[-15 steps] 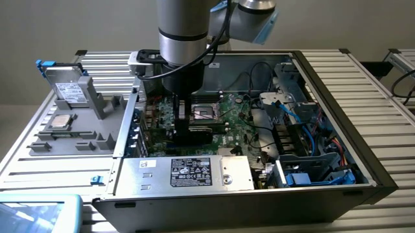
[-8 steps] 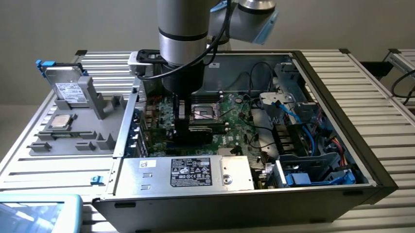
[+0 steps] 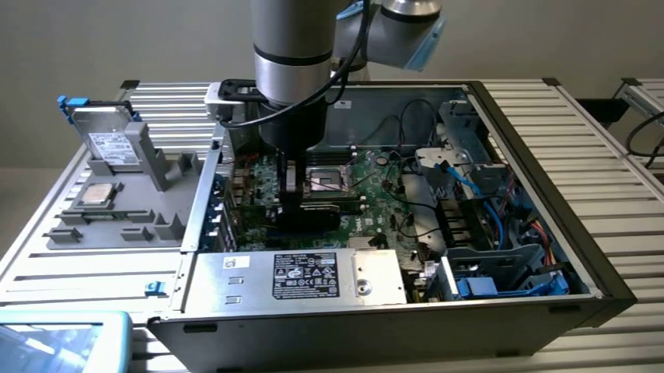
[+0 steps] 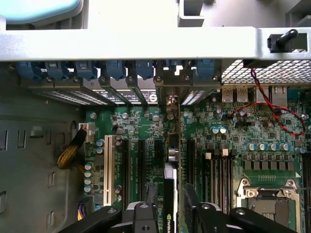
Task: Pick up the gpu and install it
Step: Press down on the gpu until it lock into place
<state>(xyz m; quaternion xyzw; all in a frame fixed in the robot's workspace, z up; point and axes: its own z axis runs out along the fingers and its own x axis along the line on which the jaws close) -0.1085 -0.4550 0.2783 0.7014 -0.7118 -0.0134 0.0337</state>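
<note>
Inside the open computer case (image 3: 581, 256), the gripper (image 3: 295, 203) is lowered over the green motherboard (image 3: 389, 183), near the expansion slots (image 4: 140, 162). The gpu (image 4: 171, 189) is edge-on between the black fingers (image 4: 190, 201), which are closing on it, its silver bracket pointing toward the blue slot clips (image 4: 116, 69). On the grey tray (image 3: 104, 225) at the exterior view's left, a silver drive (image 3: 109, 144) stands upright.
</note>
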